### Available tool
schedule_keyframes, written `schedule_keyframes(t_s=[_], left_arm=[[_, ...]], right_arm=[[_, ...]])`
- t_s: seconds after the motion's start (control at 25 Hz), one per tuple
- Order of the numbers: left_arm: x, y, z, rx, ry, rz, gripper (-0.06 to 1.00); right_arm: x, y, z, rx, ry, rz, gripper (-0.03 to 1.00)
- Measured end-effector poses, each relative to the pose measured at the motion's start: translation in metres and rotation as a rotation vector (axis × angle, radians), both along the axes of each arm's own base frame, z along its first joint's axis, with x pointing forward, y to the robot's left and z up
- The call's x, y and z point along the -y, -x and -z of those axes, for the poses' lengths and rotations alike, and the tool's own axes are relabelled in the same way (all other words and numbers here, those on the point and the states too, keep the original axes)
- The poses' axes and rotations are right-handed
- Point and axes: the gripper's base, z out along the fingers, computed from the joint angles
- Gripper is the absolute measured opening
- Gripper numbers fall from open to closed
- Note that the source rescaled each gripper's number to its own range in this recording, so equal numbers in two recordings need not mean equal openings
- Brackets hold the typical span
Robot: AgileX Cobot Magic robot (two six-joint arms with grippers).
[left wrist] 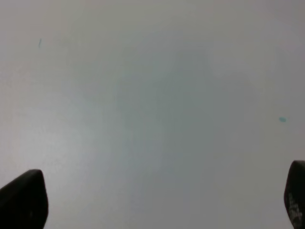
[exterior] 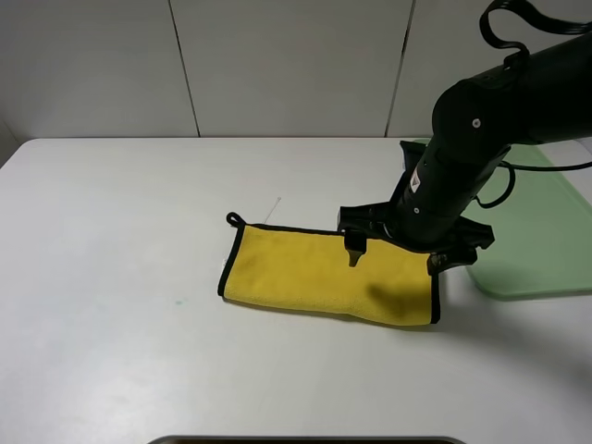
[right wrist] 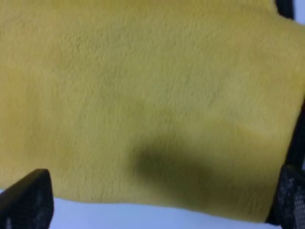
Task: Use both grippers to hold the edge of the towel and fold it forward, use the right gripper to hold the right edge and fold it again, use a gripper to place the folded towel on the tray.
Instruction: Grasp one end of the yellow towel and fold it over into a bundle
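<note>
1. The towel (exterior: 324,273) lies on the white surface (exterior: 111,231) as a long yellow strip, apparently folded once already, so the step in hand looks like the second fold, taken from its right edge (exterior: 436,296)
2. The right pincer (exterior: 395,259) hangs over the towel's right part with its fingers spread wide, gripping nothing; the left pincer (left wrist: 152,198) is just as wide apart, over bare surface
3. To do it well: move out to the black-trimmed right edge, come down low, pinch both layers together, lift only slightly, and carry the edge across towards the end with the loop (exterior: 235,220), keeping the borders in line
4. The tray (exterior: 546,250) sits just beside the towel, on its right
5. Count: one towel, one tray, two pincers, one loop
</note>
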Motion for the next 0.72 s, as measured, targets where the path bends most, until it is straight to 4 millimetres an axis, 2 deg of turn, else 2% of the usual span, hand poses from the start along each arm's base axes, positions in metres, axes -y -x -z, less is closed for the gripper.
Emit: schedule_keyframes(t_s=[0.16, 0.4, 0.72], left_arm=[[0.000, 0.000, 0.000, 0.000, 0.000, 0.000, 1.00], [0.000, 0.000, 0.000, 0.000, 0.000, 0.000, 1.00], [0.000, 0.000, 0.000, 0.000, 0.000, 0.000, 1.00]], right_arm=[[0.004, -0.003, 0.000, 0.019, 0.020, -0.006, 1.00], [0.019, -0.014, 0.006, 0.006, 0.036, 0.030, 1.00], [0.037, -0.009, 0.028, -0.053, 0.015, 0.015, 1.00]])
